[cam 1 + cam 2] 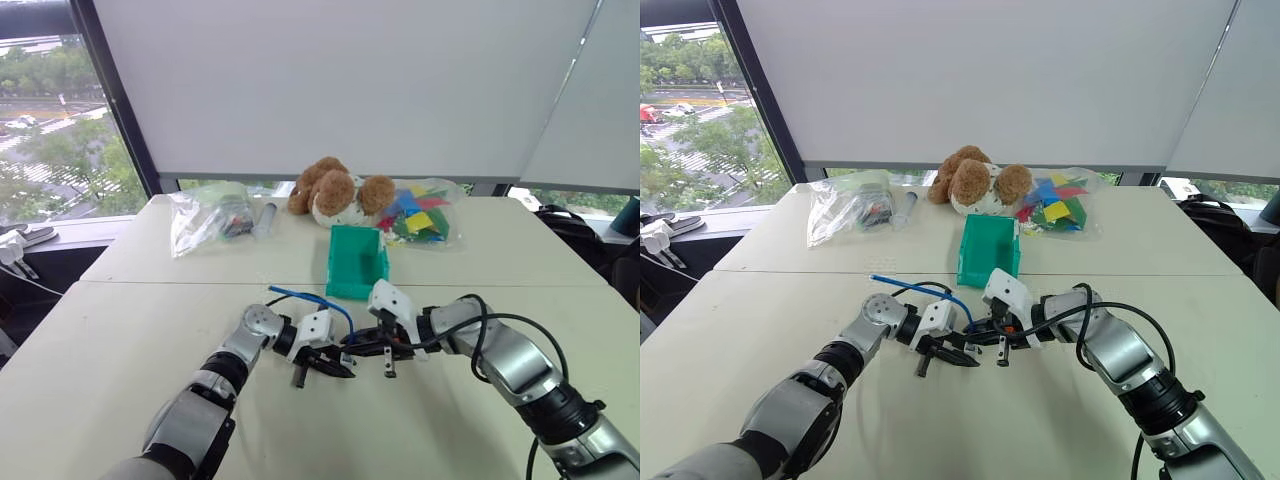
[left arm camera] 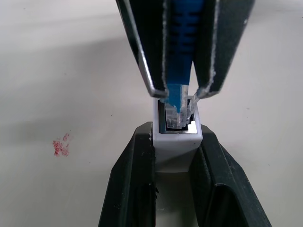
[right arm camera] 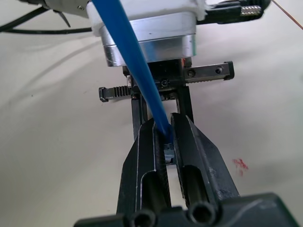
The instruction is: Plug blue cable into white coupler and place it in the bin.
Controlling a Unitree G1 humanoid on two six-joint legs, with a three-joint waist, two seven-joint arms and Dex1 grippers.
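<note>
Low over the table's middle, my two grippers meet tip to tip. My left gripper (image 2: 174, 132) is shut on the white coupler (image 2: 176, 146), whose dark open face points at the other gripper. My right gripper (image 3: 164, 124) is shut on the blue cable (image 3: 128, 47) just behind its plug. The clear plug tip (image 2: 177, 111) sits in the coupler's opening. The rest of the blue cable (image 1: 300, 296) arcs back over my left gripper (image 1: 338, 366) to the left. The teal bin (image 1: 350, 285) stands upright just beyond both grippers, close to my right gripper (image 1: 362, 347).
A brown teddy bear (image 1: 335, 190) lies behind the bin. Beside it sits a clear bag of coloured pieces (image 1: 422, 214), and another clear bag (image 1: 212, 214) lies at the back left. A small red mark (image 2: 60, 145) is on the tabletop near the grippers.
</note>
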